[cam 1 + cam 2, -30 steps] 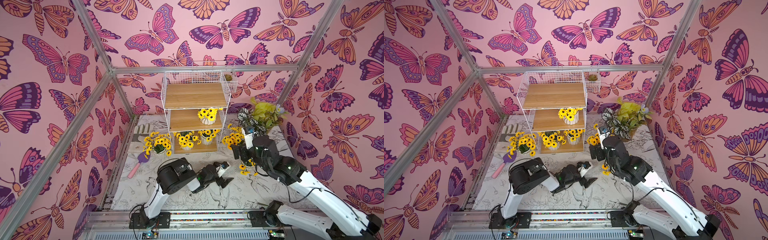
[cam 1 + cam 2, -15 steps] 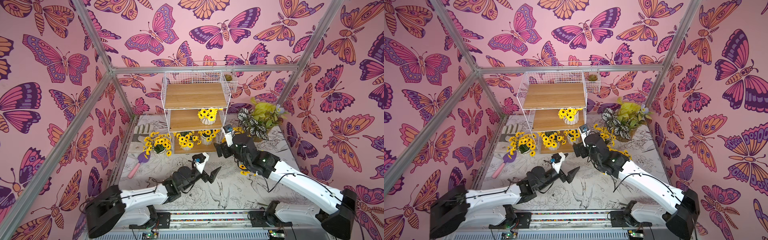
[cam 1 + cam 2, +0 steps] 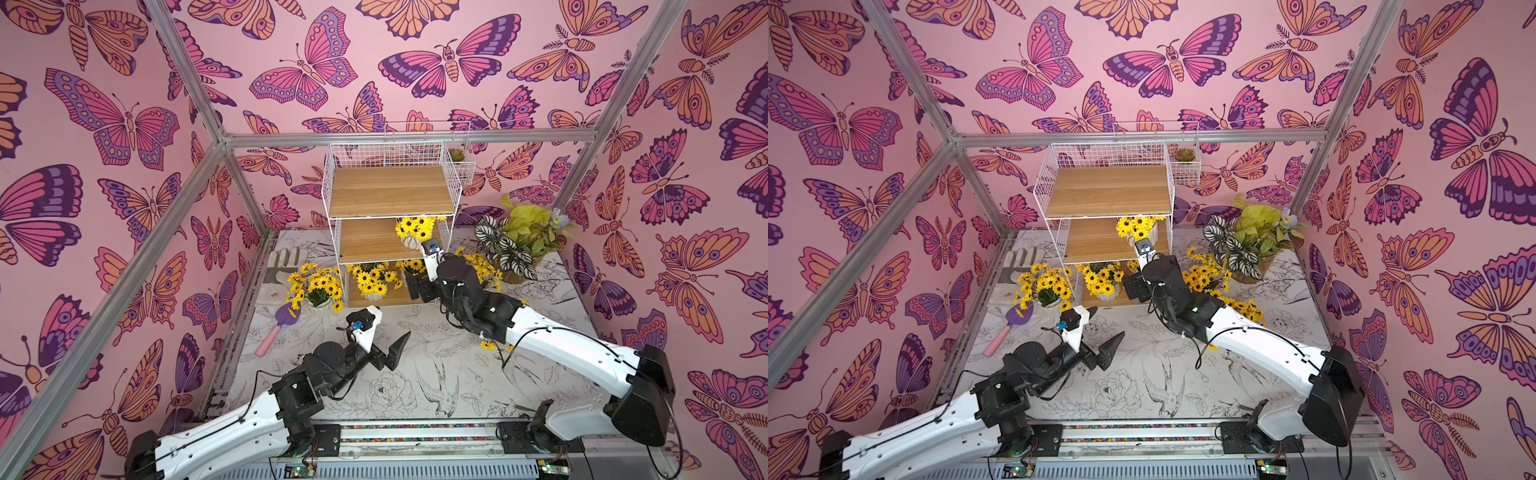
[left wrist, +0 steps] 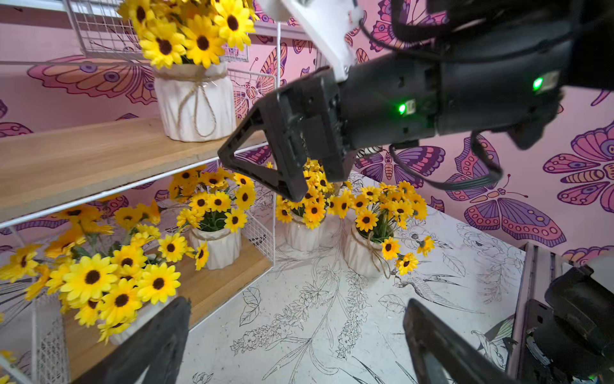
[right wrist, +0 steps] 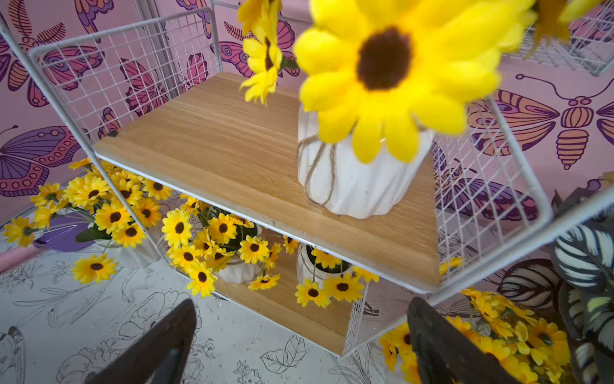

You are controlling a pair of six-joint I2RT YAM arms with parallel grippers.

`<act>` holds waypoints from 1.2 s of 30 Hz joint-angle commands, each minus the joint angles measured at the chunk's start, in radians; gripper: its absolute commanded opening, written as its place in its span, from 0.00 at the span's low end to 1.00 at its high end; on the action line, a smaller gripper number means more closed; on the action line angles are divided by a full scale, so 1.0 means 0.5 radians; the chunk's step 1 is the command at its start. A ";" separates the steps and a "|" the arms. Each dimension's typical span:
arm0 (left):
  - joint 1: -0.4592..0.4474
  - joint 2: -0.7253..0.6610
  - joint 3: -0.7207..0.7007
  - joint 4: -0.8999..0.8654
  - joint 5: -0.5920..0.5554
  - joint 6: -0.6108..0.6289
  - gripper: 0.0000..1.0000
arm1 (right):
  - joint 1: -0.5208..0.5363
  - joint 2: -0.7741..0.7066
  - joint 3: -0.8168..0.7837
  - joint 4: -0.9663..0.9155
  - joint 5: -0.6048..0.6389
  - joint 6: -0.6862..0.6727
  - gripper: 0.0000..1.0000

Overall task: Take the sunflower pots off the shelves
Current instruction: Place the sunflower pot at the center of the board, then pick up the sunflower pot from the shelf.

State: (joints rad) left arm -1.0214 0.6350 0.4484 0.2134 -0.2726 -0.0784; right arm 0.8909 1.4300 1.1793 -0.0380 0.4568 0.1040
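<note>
Toward the back of the white table sheet printed with black line drawings of flowers and birds (image 3: 415,386) stands the three-tier rack of white wire mesh and light wooden boards (image 3: 390,191). Its front is open toward both arms. Mesh closes the sides, and a thin white wire edges each board. The top board is bare wood, as is the middle board on the left arm's side.

1 small white ribbed sunflower pot tied with twine (image 5: 352,179) stands on the middle board, near the mesh wall on the right arm's side and slightly back from the front wire. Its long axis is vertical, yellow dark-centred blooms spreading upward. 2 like pots, the left bottom-tier pot (image 3: 374,282) and the right bottom-tier pot (image 4: 217,247), stand upright on the lowest board. 3 more stand upright on the sheet: the left table pot (image 3: 318,291) just beside the rack, and the inner right table pot (image 4: 302,234) and outer right table pot (image 4: 362,256) on its other side.

The black right gripper (image 5: 300,309) hovers just before the middle board's front corner, jaws spread wide, holding nothing. The black left gripper (image 4: 297,304) hangs over open sheet in front of the rack, jaws likewise apart and empty.
</note>
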 commanded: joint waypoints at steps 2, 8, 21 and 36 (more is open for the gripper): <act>0.000 -0.005 0.087 -0.227 -0.081 0.056 1.00 | 0.010 0.111 0.059 0.281 0.122 0.005 0.99; 0.000 0.041 0.115 -0.219 -0.090 0.061 1.00 | 0.010 0.235 0.050 0.517 0.181 -0.025 0.99; 0.008 0.088 0.179 -0.140 -0.115 0.071 1.00 | 0.002 0.493 0.129 0.856 0.347 -0.118 0.99; 0.211 0.131 0.226 -0.076 -0.008 0.022 1.00 | -0.036 0.586 0.145 1.122 0.488 -0.138 0.99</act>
State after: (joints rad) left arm -0.9318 0.7082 0.5423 0.1493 -0.3038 -0.0544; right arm 0.8795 1.7046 1.2179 0.4759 0.6563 0.0437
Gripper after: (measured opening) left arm 0.999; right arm 0.991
